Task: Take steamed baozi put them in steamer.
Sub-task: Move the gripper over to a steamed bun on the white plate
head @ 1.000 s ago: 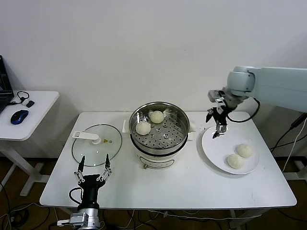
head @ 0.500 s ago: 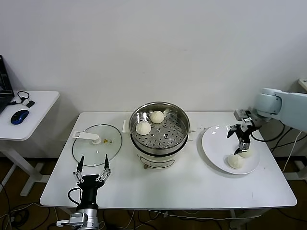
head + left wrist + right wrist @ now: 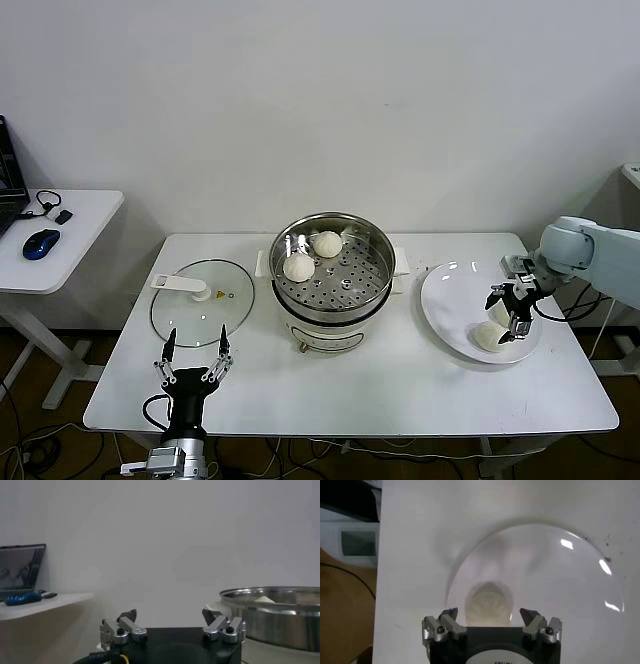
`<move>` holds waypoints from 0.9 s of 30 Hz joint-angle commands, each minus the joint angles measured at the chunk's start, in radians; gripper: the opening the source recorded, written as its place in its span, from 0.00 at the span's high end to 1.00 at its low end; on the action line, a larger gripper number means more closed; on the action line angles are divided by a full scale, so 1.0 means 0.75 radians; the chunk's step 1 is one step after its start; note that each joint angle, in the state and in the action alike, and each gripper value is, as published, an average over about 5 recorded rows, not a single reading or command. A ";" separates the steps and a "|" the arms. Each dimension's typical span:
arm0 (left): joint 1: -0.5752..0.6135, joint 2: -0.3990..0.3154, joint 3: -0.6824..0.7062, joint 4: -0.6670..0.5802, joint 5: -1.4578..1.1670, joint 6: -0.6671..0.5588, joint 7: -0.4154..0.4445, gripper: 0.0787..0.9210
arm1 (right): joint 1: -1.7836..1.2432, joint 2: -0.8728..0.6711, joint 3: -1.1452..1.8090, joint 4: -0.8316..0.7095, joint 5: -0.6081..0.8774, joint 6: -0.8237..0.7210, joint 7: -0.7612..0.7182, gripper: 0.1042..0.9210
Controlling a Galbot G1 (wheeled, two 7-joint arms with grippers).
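Pale, domed steamed baozi (image 3: 489,337) on white plate (image 3: 447,300). Right gripper (image 3: 511,311) spread open, lowered just above. Left gripper (image 3: 193,364) open, parked.

the right arm (image 3: 590,250) has a smooth pale blue-grey shell with a rounded joint, and a thin black cable loops beside its wrist. the right hand (image 3: 508,311) is black with silver metal fingers. the left hand (image 3: 193,359) has a black body, thin silver fingers with dark tips, a black cable and a silver collar below. close up, its finger (image 3: 223,627) brackets show black screws.
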 commanded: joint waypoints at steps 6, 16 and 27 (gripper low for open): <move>0.003 -0.065 -0.002 0.009 0.008 -0.007 -0.003 0.12 | -0.192 0.029 0.165 -0.150 -0.088 0.052 -0.019 0.12; 0.001 -0.065 -0.009 0.012 0.003 -0.011 -0.002 0.12 | -0.255 0.074 0.208 -0.199 -0.103 0.055 -0.021 0.12; -0.007 -0.065 -0.010 0.017 0.000 -0.008 -0.003 0.12 | -0.292 0.075 0.230 -0.204 -0.130 0.050 -0.021 0.12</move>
